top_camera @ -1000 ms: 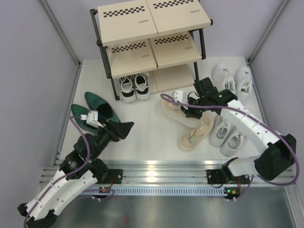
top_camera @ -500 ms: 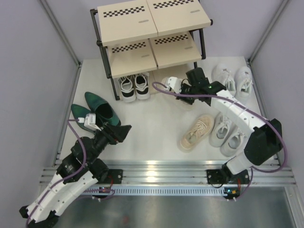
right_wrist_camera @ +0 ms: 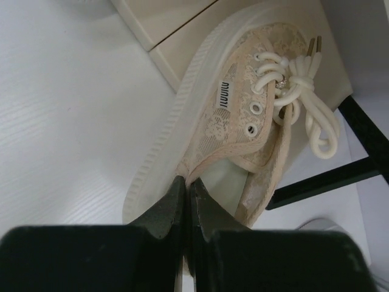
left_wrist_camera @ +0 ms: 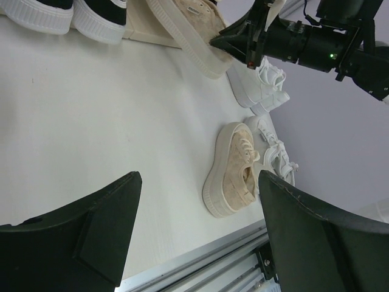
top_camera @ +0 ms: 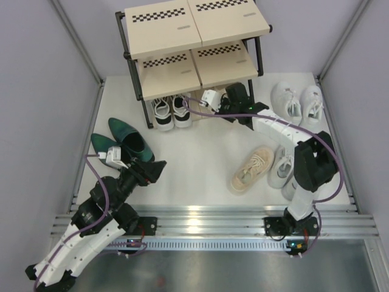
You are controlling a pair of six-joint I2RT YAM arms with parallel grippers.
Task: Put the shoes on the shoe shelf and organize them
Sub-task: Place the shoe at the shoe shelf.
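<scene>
Top external, starting at the far left: what do we have?

— We see two glossy dark green heeled shoes (top_camera: pixel 129 141) lying on the white table (top_camera: pixel 194 152), close to the rack. Just beside the nearer one hangs the left gripper (top_camera: pixel 154 171), its black fingers spread wide with nothing between them.

And behind that?

— We have the three-tier shoe shelf (top_camera: pixel 225 24), a black metal tube frame with light beige boards and checkered strips. A pair of black-and-white lace sneakers (top_camera: pixel 164 112) fills the left half of its bottom tier.

Where is the right gripper?

— We find the right gripper (right_wrist_camera: pixel 185 193) at the right half of that bottom tier, its fingers pressed together on the heel collar of a beige lace sneaker (right_wrist_camera: pixel 243 115). The toe lies over the bottom board. Whether the sole rests there, we cannot tell.

Anything in the way?

— The black frame leg (right_wrist_camera: pixel 328 179) stands just beside the laces, and the black-and-white pair sits close on the other side.

Further right?

— The second beige lace sneaker (top_camera: pixel 252 170) lies on the table, just beside a pair of white sneakers (top_camera: pixel 282 167). The right arm (top_camera: pixel 273 125) bends over that pair and hides part of it. The other white pair (top_camera: pixel 298 100) sits right of the shelf, near the back wall.
</scene>
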